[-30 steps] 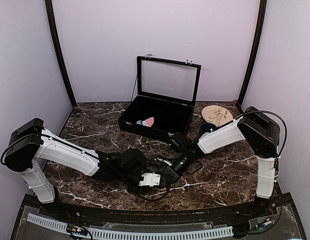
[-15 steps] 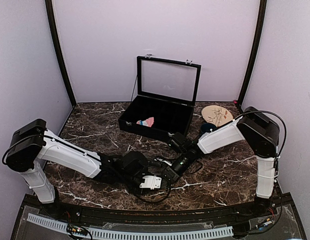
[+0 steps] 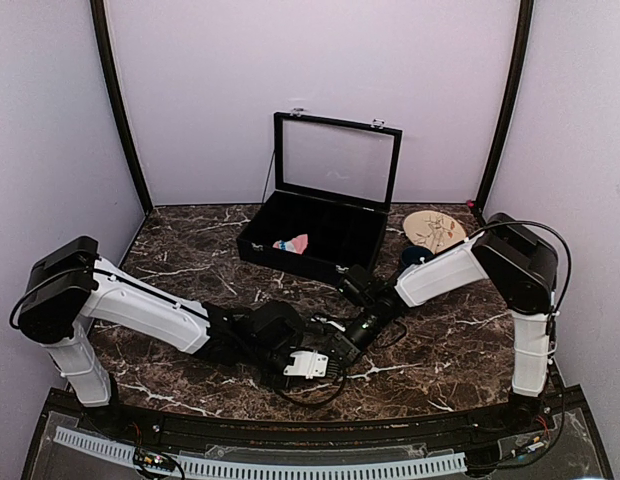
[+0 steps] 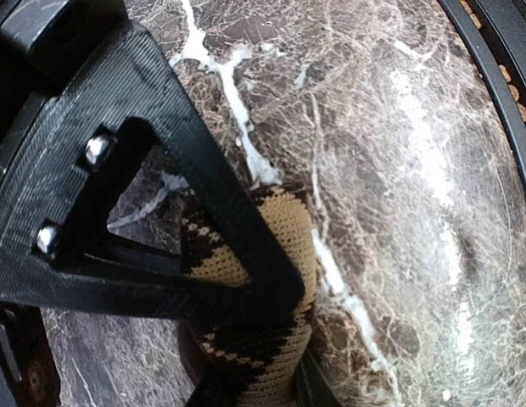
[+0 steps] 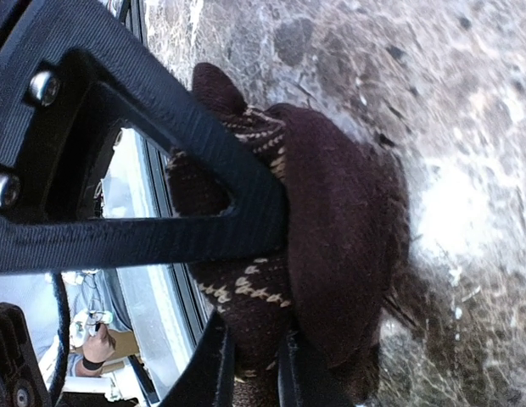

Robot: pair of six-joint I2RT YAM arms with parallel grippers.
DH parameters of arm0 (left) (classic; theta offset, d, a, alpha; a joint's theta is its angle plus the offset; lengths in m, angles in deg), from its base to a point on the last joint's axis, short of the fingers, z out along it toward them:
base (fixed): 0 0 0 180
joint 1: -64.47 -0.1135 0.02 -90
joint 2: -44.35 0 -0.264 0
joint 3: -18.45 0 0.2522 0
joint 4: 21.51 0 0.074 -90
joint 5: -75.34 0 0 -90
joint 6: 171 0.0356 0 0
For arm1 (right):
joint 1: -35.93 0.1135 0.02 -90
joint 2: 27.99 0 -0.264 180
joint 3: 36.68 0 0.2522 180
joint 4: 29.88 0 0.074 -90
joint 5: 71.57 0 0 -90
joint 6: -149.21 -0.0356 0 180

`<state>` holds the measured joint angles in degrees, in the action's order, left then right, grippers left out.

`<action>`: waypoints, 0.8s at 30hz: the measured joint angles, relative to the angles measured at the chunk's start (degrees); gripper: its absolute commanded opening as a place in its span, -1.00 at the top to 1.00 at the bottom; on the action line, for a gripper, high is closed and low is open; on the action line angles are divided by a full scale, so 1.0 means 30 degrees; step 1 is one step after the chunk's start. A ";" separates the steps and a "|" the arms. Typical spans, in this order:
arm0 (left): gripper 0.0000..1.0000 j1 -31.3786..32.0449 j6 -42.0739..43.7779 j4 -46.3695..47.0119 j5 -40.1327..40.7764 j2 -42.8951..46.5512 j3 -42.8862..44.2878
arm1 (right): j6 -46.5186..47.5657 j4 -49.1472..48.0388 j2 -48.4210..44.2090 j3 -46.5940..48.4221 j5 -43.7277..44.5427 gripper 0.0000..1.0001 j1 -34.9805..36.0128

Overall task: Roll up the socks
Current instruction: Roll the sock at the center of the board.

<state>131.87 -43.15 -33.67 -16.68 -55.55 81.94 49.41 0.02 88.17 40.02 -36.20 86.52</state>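
We've slid L gripper [image 4: 261,339] in, now clamping brown sock [image 4: 284,246] at table [image 3: 445,345] front; R gripper [image 5: 259,297] pinches it too. Rolling prob. starts. Pink sock [image 3: 292,243] lies in box [image 3: 290,263].

Marble table [image 3: 190,262] carries box [image 3: 290,262], brown sock [image 5: 339,212], disc [image 3: 435,231].
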 measured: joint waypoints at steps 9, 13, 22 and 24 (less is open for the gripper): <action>0.63 -0.0277 -0.0051 -0.2477 -0.1122 -0.1027 0.2084 | -0.0189 0.0459 -0.0095 -0.0109 0.0044 0.42 -0.0131; 0.64 -0.0474 -0.0197 -0.2973 -0.1923 -0.1413 0.2718 | -0.0597 -0.0226 -0.0816 -0.0998 0.0335 0.30 -0.0175; 0.64 -0.0787 -0.0568 -0.2994 -0.3395 -0.1858 0.3206 | -0.1625 -0.2339 -0.2382 -0.3096 0.1042 0.20 -0.0444; 0.64 -0.0831 -0.0692 -0.3075 -0.3657 -0.2004 0.3395 | -0.1851 -0.2703 -0.2623 -0.3439 0.1166 0.20 -0.0532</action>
<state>129.37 -45.23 -42.89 -27.65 -61.56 92.13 43.86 -8.09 80.30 29.70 -32.71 84.92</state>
